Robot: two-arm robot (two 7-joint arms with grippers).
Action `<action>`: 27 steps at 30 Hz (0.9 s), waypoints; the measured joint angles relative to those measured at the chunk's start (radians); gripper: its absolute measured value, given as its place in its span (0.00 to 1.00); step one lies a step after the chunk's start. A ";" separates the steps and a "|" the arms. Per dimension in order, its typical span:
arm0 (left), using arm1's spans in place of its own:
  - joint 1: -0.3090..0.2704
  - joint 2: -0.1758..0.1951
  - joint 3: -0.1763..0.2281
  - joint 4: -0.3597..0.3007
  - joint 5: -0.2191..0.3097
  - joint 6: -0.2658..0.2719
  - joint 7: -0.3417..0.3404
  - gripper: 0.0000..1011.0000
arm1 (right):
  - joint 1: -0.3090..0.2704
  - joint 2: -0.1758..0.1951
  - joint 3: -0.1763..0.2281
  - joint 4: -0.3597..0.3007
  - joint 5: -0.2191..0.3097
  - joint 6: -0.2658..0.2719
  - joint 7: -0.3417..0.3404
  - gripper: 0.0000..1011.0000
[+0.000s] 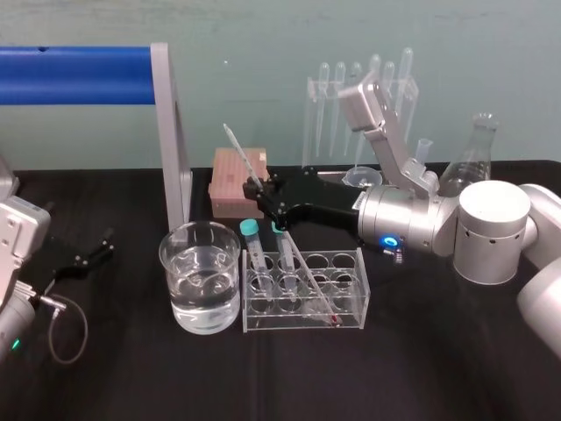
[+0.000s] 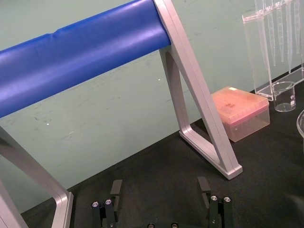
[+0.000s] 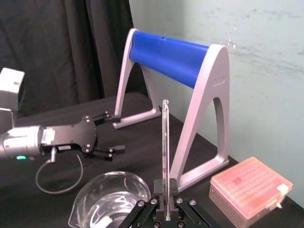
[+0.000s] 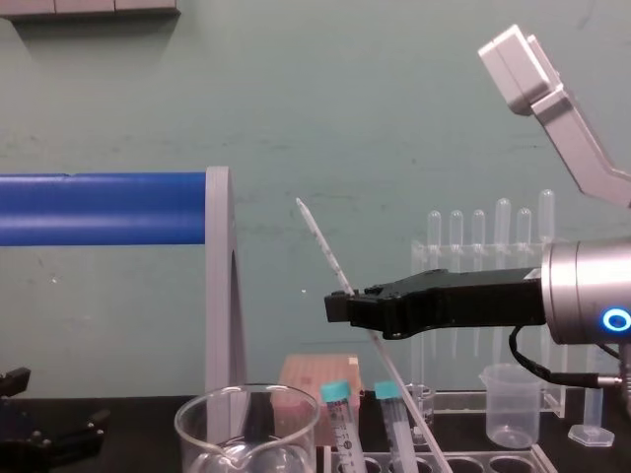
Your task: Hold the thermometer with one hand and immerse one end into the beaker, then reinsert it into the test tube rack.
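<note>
Long black right gripper (image 1: 263, 200) on its silver wrist is clamped on the thin clear glass thermometer (image 1: 237, 146). The rod slants down, red tip inside the clear plastic test tube rack (image 1: 351, 294) just beneath the gripper. Below-left of it, touching the rack, stands the wide glass beaker (image 1: 168, 263). The left gripper (image 1: 96, 253) hovers wide open above the black tabletop (image 1: 421, 368).

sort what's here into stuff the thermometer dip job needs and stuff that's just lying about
For the job: long thin glass thermometer, held by the black right gripper; wide clear glass beaker; clear test tube rack.
Lying about: blue roller on silver stand; pink tip box; clear pipette stand; glass conical flask; two teal-capped tubes; idle left gripper, far left.
</note>
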 joint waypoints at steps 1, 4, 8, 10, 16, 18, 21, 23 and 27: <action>0.000 0.000 0.000 0.000 0.000 0.000 0.000 1.00 | -0.007 -0.002 0.005 -0.002 0.004 -0.011 0.000 0.06; 0.000 0.000 0.000 0.000 0.000 0.000 0.000 1.00 | -0.022 -0.006 0.018 -0.006 0.012 -0.041 0.002 0.06; 0.000 0.000 0.000 0.000 0.000 0.000 0.000 1.00 | -0.046 -0.010 0.043 -0.020 0.040 -0.088 0.017 0.06; 0.000 0.000 0.000 0.000 0.000 0.000 0.000 1.00 | -0.055 -0.010 0.054 -0.025 0.051 -0.101 0.020 0.06; 0.000 0.000 0.000 0.000 0.000 0.000 0.000 1.00 | -0.104 0.001 0.111 -0.066 0.103 -0.198 0.040 0.06; 0.000 0.000 0.000 0.000 0.000 0.000 0.000 1.00 | -0.118 0.004 0.127 -0.076 0.121 -0.228 0.049 0.06; 0.000 0.000 0.000 0.000 0.000 0.000 0.000 1.00 | -0.143 0.007 0.163 -0.096 0.162 -0.276 0.066 0.06; 0.000 0.000 0.000 0.000 0.000 0.000 0.000 1.00 | -0.158 0.009 0.189 -0.111 0.199 -0.296 0.077 0.06; 0.000 0.000 0.000 0.000 0.000 0.000 0.000 1.00 | -0.168 0.015 0.220 -0.140 0.253 -0.303 0.089 0.06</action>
